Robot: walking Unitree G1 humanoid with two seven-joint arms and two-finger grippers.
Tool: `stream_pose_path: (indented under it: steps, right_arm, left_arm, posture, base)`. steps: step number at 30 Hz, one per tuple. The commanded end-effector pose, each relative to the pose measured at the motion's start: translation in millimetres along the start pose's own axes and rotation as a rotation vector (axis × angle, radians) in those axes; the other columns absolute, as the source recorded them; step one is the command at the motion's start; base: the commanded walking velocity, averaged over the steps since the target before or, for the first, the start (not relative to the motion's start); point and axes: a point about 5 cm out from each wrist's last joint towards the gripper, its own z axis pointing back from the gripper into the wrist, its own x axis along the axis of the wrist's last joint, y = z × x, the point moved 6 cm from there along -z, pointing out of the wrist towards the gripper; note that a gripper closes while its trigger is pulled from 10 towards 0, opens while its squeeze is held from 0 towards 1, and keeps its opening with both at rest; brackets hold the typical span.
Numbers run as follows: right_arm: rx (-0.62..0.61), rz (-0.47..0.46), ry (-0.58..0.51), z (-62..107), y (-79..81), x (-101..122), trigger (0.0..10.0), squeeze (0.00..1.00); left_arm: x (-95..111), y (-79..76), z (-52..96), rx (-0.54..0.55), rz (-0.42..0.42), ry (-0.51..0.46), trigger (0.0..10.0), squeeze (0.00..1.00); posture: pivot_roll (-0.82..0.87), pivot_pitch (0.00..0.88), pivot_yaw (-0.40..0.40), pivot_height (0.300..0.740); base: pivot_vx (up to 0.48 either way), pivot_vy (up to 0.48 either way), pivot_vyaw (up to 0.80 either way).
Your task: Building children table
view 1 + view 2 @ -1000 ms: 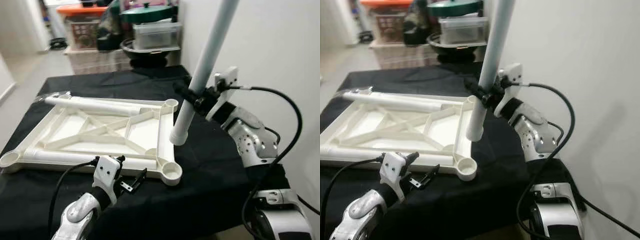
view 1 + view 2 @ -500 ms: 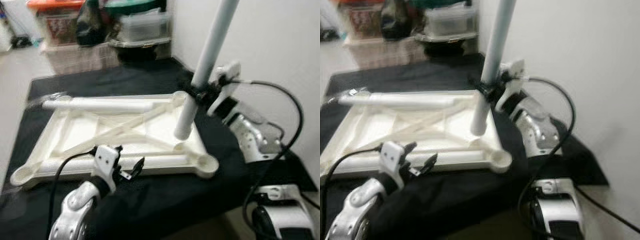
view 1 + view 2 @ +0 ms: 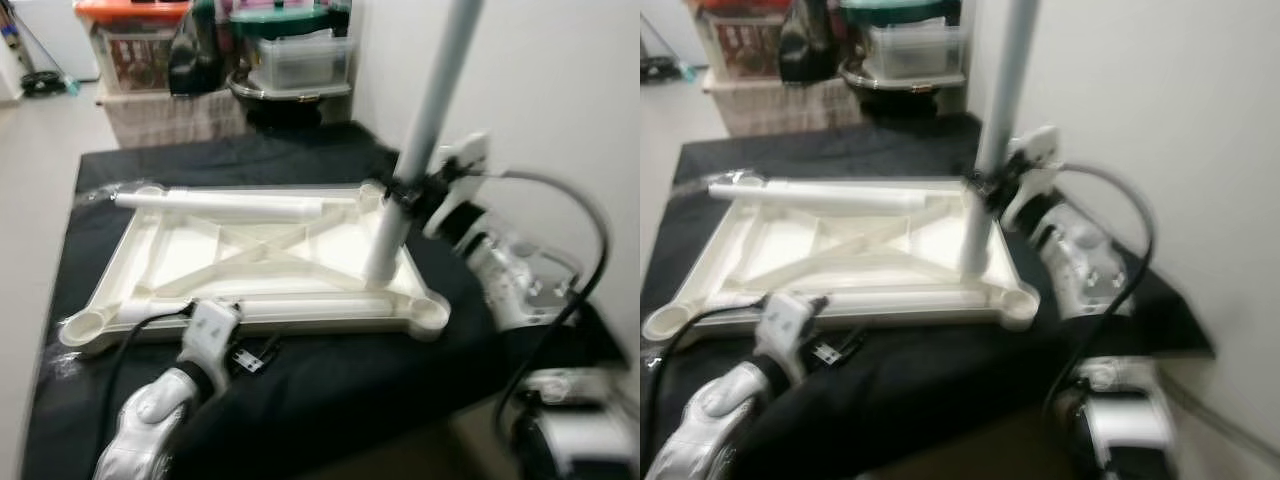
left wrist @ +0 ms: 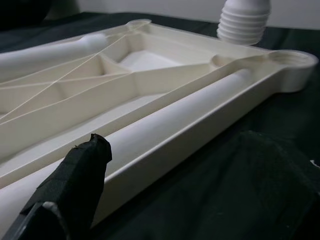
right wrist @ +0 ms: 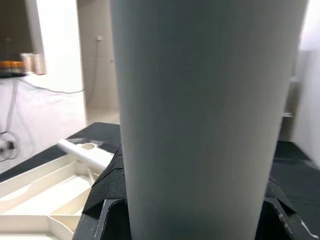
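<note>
The white plastic tabletop [image 3: 200, 265] lies underside up on the black cloth. A loose white leg [image 3: 215, 204] rests along its far side, and a rounded tube [image 4: 165, 125] runs along the near side. My right gripper [image 3: 405, 194] is shut on a pale grey-white leg [image 3: 425, 120] and holds it steeply tilted. That leg's ribbed lower end [image 4: 245, 22] hangs just above the tabletop's right part, between the far-right socket [image 3: 372, 190] and the near-right socket [image 3: 430, 313]. My left gripper [image 3: 255, 353] is open and low over the cloth by the near rim, one finger [image 4: 75, 185] showing.
Storage boxes [image 3: 140, 45], a clear tub [image 3: 300, 65] and a dark pot stand behind the table. A white wall [image 3: 560, 90] is close on the right, floor [image 3: 35, 150] on the left. The cloth drops off at the near edge [image 3: 330, 440].
The camera has shifted, so the whole scene sits differently. The held leg's lower end went from outside the right rim to over the tabletop's right part. My left gripper stays by the near rim.
</note>
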Motion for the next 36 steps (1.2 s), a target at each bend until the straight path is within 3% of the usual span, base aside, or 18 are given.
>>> stream_pose_path:
  steps: [1,10,29,36]
  right_arm:
    - [0.009,0.022,-0.019,-3.9,2.5,6,10.0,0.0]
    - [-0.008,0.023,-0.029,-3.3,0.3,7,10.0,0.0]
    - [-0.061,0.059,-0.054,-3.1,-11.8,13,10.0,0.0]
    - [-0.001,0.074,-0.038,-6.3,-9.8,14,10.0,0.0]
  left_arm:
    - [-2,-0.3,0.4,0.004,-0.019,0.005,10.0,0.0]
    - [1,-2.5,-6.9,0.007,-0.019,-0.015,10.0,0.0]
    - [-5,1.8,-7.7,0.027,-0.004,-0.008,10.0,0.0]
    - [-6,8.6,-3.7,0.04,-0.001,-0.005,10.0,0.0]
  posture:
    - [-0.02,0.0,-0.034,0.74]
    - [-0.03,0.0,-0.029,0.74]
    - [-0.03,0.0,-0.027,0.74]
    - [-0.02,0.0,-0.03,0.74]
  base:
    - [0.0,0.0,0.0]
    - [0.0,-0.302,0.0]
    - [0.0,0.0,0.0]
    - [0.0,0.0,0.0]
